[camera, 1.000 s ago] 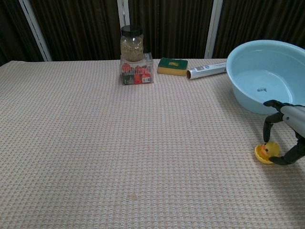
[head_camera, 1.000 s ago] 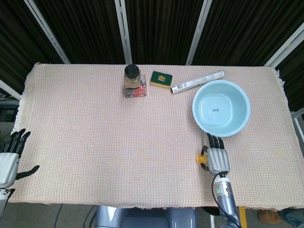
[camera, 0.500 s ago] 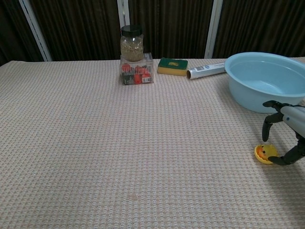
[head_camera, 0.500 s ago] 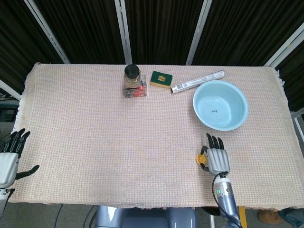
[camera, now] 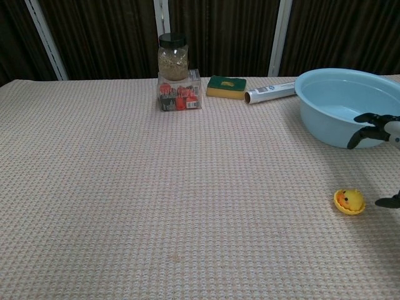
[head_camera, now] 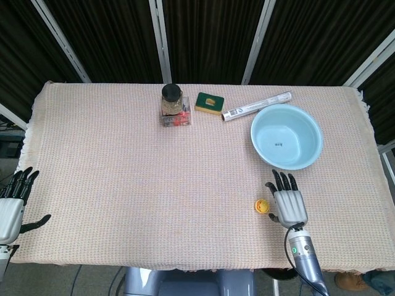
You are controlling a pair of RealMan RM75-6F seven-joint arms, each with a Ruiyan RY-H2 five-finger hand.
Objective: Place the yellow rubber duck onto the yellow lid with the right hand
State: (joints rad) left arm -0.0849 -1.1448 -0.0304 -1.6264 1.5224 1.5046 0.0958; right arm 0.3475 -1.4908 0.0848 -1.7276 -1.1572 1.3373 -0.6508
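The yellow rubber duck (camera: 349, 200) sits on the yellow lid (camera: 348, 209) near the table's front right; in the head view the duck (head_camera: 262, 205) covers most of the lid. My right hand (head_camera: 288, 203) hovers just to the right of it, fingers spread, holding nothing; only its fingertips (camera: 367, 127) show at the right edge of the chest view. My left hand (head_camera: 13, 206) hangs off the table's front left corner, fingers apart and empty.
A light blue basin (head_camera: 286, 136) stands just behind the right hand. At the back stand a jar on a clear box (head_camera: 173, 105), a green sponge (head_camera: 210, 102) and a foil roll (head_camera: 256, 106). The woven tablecloth (head_camera: 123, 179) covers the table.
The right hand has let go of the duck and drawn away to the right and upward, leaving the duck on the lid. The left hand has not moved.
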